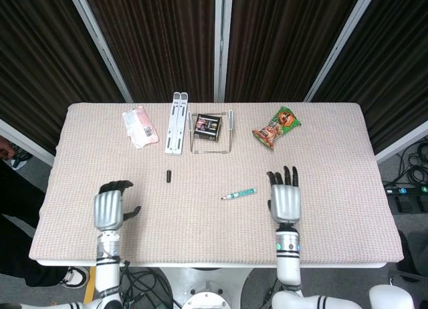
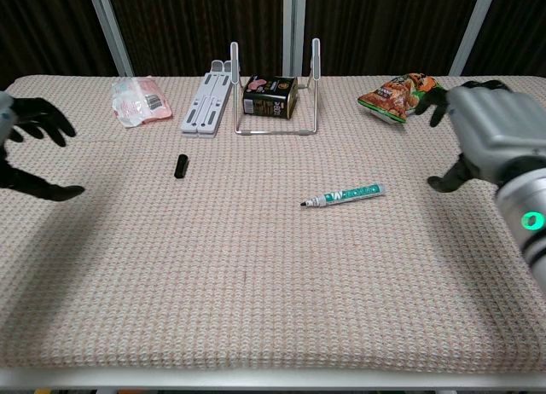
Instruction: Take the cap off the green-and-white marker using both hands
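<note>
Fingers on both hands are apart and hold nothing. From the head view, the left hand (image 1: 109, 209) sits low near the front edge of the table (image 1: 334, 148), at about 8 o'clock from the table's middle. The right hand (image 1: 285, 199) sits at about 4 o'clock. Both are well apart from the things they were meant to work on.

The marker (image 2: 345, 194) lies flat near the middle of the table, with its dark tip bare and pointing toward 9 o'clock. No hand touches it. The little black cap (image 2: 181, 165) lies by itself, off at about 10 o'clock from the marker. The two are well apart, so I think the cap is already off and the job looks done.

I think the hands are pulled to the sides so they stay out of the way. The marker rests on the woven cloth, which should stop it from rolling.

At the far side of the table there is a pink packet (image 1: 140, 126), a white stand (image 1: 176, 122), a wire rack (image 1: 210, 136) with a dark box (image 1: 207, 127) in it, and a green snack bag (image 1: 277, 127). All of these but the snack bag are far from the hands, so they shouldn't get bumped.
</note>
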You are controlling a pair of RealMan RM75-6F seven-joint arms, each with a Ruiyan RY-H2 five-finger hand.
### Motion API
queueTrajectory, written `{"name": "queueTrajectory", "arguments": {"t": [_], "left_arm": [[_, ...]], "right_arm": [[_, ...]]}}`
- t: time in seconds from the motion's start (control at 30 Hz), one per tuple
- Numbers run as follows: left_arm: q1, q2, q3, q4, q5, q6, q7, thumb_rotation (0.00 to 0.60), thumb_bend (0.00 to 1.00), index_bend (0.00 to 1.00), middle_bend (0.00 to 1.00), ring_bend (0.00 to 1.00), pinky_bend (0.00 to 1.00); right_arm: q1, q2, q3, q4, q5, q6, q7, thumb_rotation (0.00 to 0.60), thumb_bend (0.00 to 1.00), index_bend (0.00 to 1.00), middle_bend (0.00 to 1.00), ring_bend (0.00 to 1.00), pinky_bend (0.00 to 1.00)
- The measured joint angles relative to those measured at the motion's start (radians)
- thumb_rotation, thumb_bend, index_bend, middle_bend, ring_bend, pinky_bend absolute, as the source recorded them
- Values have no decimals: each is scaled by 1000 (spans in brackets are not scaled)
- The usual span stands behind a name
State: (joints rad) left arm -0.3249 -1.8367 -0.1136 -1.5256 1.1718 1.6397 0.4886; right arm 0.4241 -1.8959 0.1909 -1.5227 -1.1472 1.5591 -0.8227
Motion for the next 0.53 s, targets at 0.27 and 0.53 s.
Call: {"name": "queueTrajectory", "arguments": {"t": [0.27, 0.53], "left_arm": [[205, 69, 184, 14, 155, 184, -74, 600, 6, 289, 263, 170, 179], [307, 66, 226, 96, 197, 212, -158, 600, 6, 277, 263, 170, 160]], "right_arm": [[-202, 239, -241, -21, -176, 116, 269, 600, 106, 101, 129, 0, 0], [-328, 240, -331, 102, -253, 127, 378, 600, 111, 90, 122, 0, 0]]}}
